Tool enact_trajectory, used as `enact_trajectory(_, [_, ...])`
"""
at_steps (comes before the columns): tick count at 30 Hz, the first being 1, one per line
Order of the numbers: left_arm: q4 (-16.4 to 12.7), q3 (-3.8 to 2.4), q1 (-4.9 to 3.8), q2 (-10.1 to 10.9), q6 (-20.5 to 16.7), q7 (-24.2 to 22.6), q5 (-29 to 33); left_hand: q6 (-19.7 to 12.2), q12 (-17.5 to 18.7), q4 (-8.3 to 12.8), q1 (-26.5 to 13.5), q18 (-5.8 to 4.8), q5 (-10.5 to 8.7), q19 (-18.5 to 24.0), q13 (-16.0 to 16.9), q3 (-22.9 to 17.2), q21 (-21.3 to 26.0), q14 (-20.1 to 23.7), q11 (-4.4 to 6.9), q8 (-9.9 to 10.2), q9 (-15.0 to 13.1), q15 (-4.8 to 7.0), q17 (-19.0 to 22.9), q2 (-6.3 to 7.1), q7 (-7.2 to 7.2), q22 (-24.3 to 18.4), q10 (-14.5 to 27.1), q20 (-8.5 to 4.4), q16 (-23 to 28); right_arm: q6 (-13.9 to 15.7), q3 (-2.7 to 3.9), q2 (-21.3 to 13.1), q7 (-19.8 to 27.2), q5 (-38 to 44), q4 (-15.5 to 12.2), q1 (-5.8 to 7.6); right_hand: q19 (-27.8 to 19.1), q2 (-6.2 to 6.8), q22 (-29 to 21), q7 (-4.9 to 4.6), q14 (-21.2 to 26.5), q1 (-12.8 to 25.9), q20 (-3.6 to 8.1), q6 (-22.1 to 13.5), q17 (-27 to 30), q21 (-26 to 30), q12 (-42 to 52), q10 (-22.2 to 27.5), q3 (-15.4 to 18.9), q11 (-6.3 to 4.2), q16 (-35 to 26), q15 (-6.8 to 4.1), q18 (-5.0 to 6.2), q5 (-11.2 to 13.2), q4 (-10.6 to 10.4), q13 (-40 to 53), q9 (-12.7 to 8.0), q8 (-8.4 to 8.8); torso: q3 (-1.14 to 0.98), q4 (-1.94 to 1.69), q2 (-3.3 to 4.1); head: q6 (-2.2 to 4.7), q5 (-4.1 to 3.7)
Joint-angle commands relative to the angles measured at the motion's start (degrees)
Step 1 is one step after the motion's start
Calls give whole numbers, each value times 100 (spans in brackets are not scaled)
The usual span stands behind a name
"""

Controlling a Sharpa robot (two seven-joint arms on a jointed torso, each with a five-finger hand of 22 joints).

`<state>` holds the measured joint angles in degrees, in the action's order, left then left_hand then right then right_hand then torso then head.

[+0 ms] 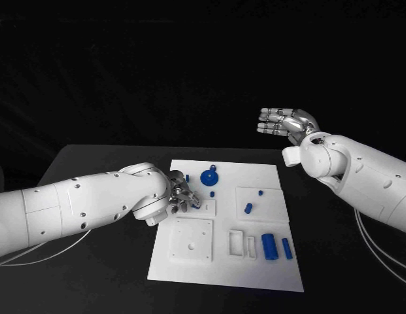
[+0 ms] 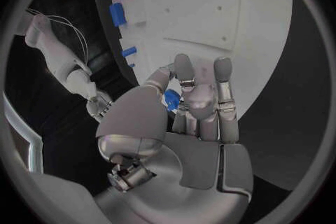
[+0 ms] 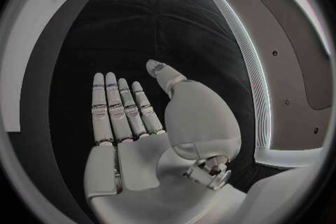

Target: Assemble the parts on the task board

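- Left hand [image 1: 177,195] sits low over the left edge of the white task board [image 1: 260,275]; fingers curled in, pinching a small blue part [image 2: 171,98] between thumb and fingertips. Left wrist view shows this best.
- Held part hovers near a small raised white block on the board; can't tell if it touches the board.
- Right hand [image 1: 286,122] is raised beyond the board's far right corner, well apart from it, palm flat, fingers straight and together-ish, holding nothing.
- Other parts on the board: blue round disc [image 1: 209,178] near the far edge, three small blue pegs [image 1: 248,208] mid-board, two blue cylinders [image 1: 269,246] lying side by side near the right near corner.
- White square plate with holes [image 1: 192,241] and slotted white frames [image 1: 235,241] are also on the board, nearer the robot.
- Handling guess: held part looks like rigid plastic, very light, smooth so it could slip or rotate in a fingertip pinch; not fragile.
- Best hold is probably across its short sides, leaving the mating end free.
- Cylinders will likely roll if nudged; take them across the middle from above.
- Risk: tiny part is mostly hidden by the fingers, so alignment is hard to judge.
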<state>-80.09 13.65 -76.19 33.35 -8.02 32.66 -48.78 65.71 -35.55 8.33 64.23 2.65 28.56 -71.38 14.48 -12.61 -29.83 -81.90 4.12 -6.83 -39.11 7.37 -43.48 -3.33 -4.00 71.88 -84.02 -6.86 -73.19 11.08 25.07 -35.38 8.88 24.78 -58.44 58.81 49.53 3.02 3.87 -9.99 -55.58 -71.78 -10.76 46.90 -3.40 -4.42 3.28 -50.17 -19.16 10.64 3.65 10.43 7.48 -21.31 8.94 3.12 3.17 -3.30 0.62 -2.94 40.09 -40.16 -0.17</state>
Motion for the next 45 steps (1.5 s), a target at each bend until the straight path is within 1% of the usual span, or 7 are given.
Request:
enact_trajectory(1, [5, 20, 24, -19, 185, 43, 32, 919, -65, 143, -19, -11, 71, -49, -3, -118, 33, -33, 57, -28, -1956, -5, -57, -45, 635, 38, -278, -7, -47, -126, -4, 11, 28, 73, 5, -1, -41, 22, -7, -19, 44, 18, -8, -24, 5, 3, -20, 29, 4, 11, -28, 8, -116, -21, 32, -8, -8, 21, 4, 0, 0, -2, 5])
enact_trajectory(15, [51, 18, 24, -51, 82, 20, 81, 1022, -225, 226, -89, 53, 126, -102, -67, -128, 146, -54, 67, -30, -1990, -21, -247, -81, 657, 234, -282, 64, -198, -179, -28, 21, 17, 119, 7, -12, -51, 24, -7, -15, 70, 42, -12, -15, 6, 3, -22, 43, -76, 12, -29, 11, -114, -57, 117, -9, -8, 21, 6, -3, 0, -8, 7])
enact_trajectory(27, [95, 17, 22, -72, 139, 3, 125, 1136, -358, 244, -141, 137, 142, -154, -89, -120, 204, -66, 81, -11, -2112, -27, -424, -120, 686, 390, -283, 148, -344, -210, -49, 33, 5, 159, 34, -24, -56, 45, -7, -14, 82, 26, -13, -11, 7, 2, -21, 37, -138, 13, -30, 13, -113, -134, 207, -9, -7, 20, 4, 1, 1, -19, 13])
enact_trajectory(31, [101, 16, 15, -83, 185, -3, 178, 1167, -388, 244, -154, 151, 156, -158, -90, -118, 207, -73, 83, -14, -2149, -33, -477, -130, 695, 399, -282, 167, -380, -225, -58, 36, 0, 200, 40, -27, -57, 63, -7, -13, 88, -13, -13, -13, 7, 3, -20, 31, -149, 12, -30, 13, -112, -140, 303, -8, -7, 20, 0, -2, -1, -28, 8])
enact_trajectory(32, [101, 15, 13, -84, 193, -4, 186, 1167, -388, 244, -154, 151, 156, -158, -90, -118, 207, -73, 83, -14, -2149, -33, -477, -130, 695, 399, -282, 167, -380, -227, -59, 36, -1, 207, 41, -28, -55, 38, -8, -12, 90, 3, -13, -11, 7, 3, -20, 36, -132, 13, -30, 12, -111, -139, 382, -8, -7, 21, 0, -3, -2, -28, 8])
enact_trajectory(38, [118, 14, -27, -110, 353, -2, 304, 1252, -432, 272, -199, 215, 165, -153, -109, -125, 202, -73, 82, 41, -2266, -47, -523, -164, 710, 407, -281, 242, -428, -244, -73, 48, -8, 251, 59, -30, -59, 37, -7, -15, 109, -39, -14, -6, 8, 4, -21, 36, -136, 13, -32, 13, -110, -144, 437, -9, -7, 21, 0, -2, 1, -34, 14])
enact_trajectory(45, [184, 13, -73, -158, 587, 9, 454, 1272, -442, 299, -215, 234, 211, -147, -113, -151, 194, -77, 86, 85, -2306, -51, -536, -193, 710, 408, -281, 259, -441, -258, -93, 59, -12, 297, 74, -32, -60, 38, -7, -13, 114, -40, -14, 10, 9, 4, -21, 35, -138, 15, -32, 14, -109, -162, 469, -9, -6, 19, 3, 0, 1, -36, 20])
